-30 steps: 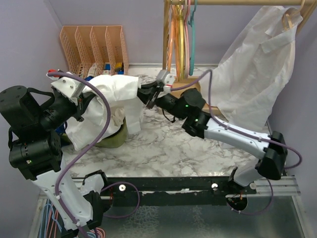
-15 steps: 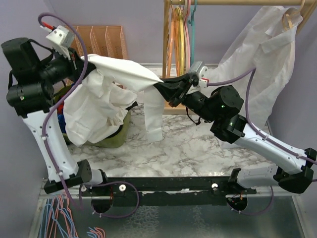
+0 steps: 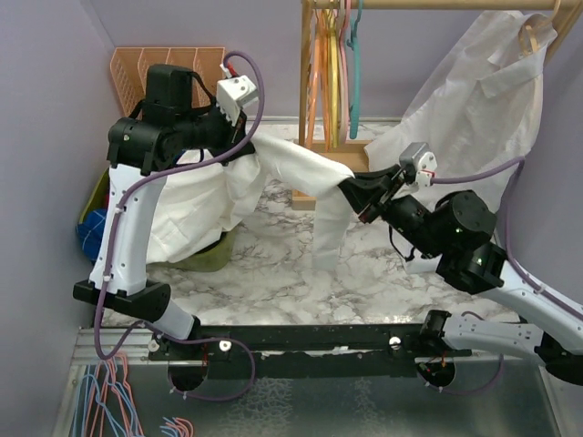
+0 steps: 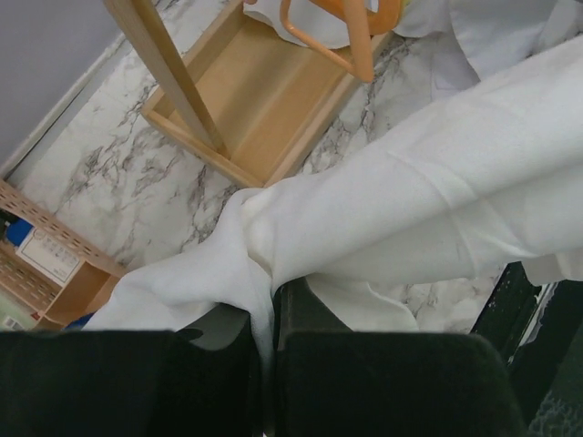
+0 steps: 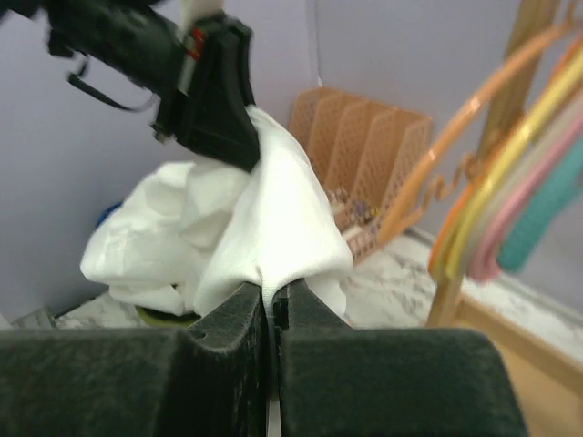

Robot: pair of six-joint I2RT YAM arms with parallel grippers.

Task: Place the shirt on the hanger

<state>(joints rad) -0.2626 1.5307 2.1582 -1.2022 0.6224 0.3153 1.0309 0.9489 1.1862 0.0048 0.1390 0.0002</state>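
The white shirt [image 3: 291, 164] hangs stretched in the air between my two grippers, one part drooping to the marble table. My left gripper [image 3: 248, 147] is shut on the shirt's left end; the left wrist view shows the fabric [image 4: 392, 200] pinched between its jaws. My right gripper [image 3: 351, 187] is shut on the right end; the right wrist view shows the cloth [image 5: 264, 218] bunched in its jaws. The teal hanger [image 3: 354, 68] hangs on the wooden rail at the back, among orange, yellow and pink hangers; it shows blurred in the right wrist view [image 5: 547, 205].
A second white shirt on a tan wooden hanger [image 3: 474, 109] hangs at the right of the rail. The rack's wooden base [image 4: 264, 100] stands behind the shirt. An orange wire file rack [image 3: 132, 68] stands back left. A green basket [image 3: 205, 255] with clothes sits under the shirt's left part.
Both arms have moved right with the shirt. The left gripper swung from the far left toward the centre, the right gripper drew back to the right, and the shirt's left part still hangs over the basket.
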